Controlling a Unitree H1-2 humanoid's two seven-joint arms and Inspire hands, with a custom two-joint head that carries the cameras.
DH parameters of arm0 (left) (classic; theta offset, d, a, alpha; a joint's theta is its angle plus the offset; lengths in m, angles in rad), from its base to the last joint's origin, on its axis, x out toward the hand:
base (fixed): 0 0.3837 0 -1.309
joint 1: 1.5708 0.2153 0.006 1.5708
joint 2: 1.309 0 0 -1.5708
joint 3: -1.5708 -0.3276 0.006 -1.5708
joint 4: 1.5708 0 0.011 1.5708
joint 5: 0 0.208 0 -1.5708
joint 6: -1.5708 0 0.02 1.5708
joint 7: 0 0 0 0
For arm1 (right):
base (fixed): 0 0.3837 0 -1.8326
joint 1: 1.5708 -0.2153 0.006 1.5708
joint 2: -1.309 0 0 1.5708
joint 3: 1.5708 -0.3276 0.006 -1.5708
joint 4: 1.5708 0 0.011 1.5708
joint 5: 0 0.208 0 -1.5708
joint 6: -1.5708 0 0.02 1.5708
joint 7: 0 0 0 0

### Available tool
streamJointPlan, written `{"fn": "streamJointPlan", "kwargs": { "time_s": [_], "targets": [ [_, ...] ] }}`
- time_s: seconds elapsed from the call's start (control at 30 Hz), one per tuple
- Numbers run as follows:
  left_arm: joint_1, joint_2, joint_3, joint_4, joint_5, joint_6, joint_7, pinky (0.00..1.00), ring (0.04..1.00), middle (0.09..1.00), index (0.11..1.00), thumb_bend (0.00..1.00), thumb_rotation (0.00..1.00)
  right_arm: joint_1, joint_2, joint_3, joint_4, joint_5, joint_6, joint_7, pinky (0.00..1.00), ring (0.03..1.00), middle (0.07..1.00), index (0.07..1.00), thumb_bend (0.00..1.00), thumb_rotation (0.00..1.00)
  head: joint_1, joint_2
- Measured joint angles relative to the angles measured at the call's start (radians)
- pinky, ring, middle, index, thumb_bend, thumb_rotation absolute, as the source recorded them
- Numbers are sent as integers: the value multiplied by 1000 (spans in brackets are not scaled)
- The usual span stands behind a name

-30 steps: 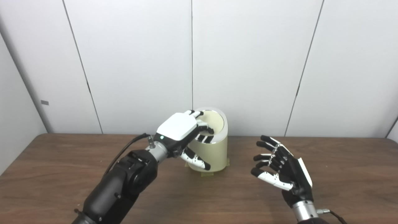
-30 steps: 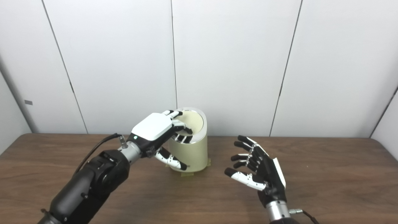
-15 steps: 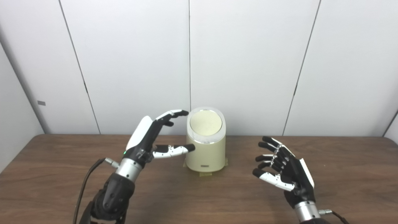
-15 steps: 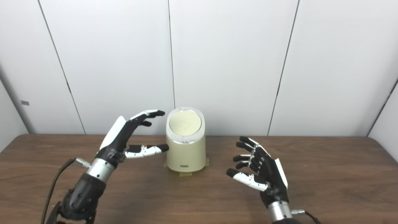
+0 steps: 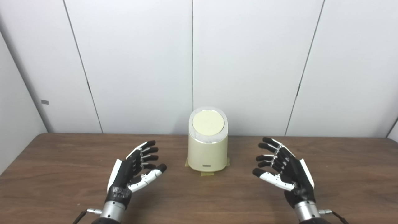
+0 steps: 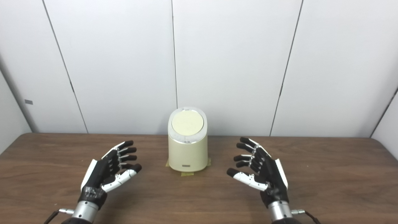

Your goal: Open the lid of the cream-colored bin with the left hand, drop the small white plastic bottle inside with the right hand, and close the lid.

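Observation:
The cream-colored bin (image 5: pixel 207 149) stands upright at the back middle of the brown table, its round lid (image 5: pixel 208 122) lying flat and closed on top. My left hand (image 5: pixel 134 169) rests open to the bin's left, palm turned inward, apart from it and holding nothing. To the bin's right my right hand (image 5: pixel 283 172) is also open with fingers spread, empty. No small white bottle shows in either view. The same scene appears in the right eye view, with the bin (image 6: pixel 187 148) between the left hand (image 6: pixel 108 169) and the right hand (image 6: pixel 260 172).
Yellow tape tabs (image 5: pixel 207 173) stick out from under the bin's base. The wooden table (image 5: pixel 199 199) runs the full width, with white wall panels (image 5: pixel 248 62) close behind the bin.
My left hand came off the bin's top, drew back toward me and moved to the table's left side. The lid went from tilted open to flat and closed. The right hand stayed put.

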Motion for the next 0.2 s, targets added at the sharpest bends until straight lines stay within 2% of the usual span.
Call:
{"fn": "streamJointPlan", "kwargs": {
  "time_s": [0.2],
  "targets": [
    [0, -8, -4, 11, -18, 1, 1, 577, 702, 768, 812, 731, 247, 2, -2, 7, 0, -29, 0, -2, 544, 626, 756, 756, 873, 220, -2, 2]
  ]
}}
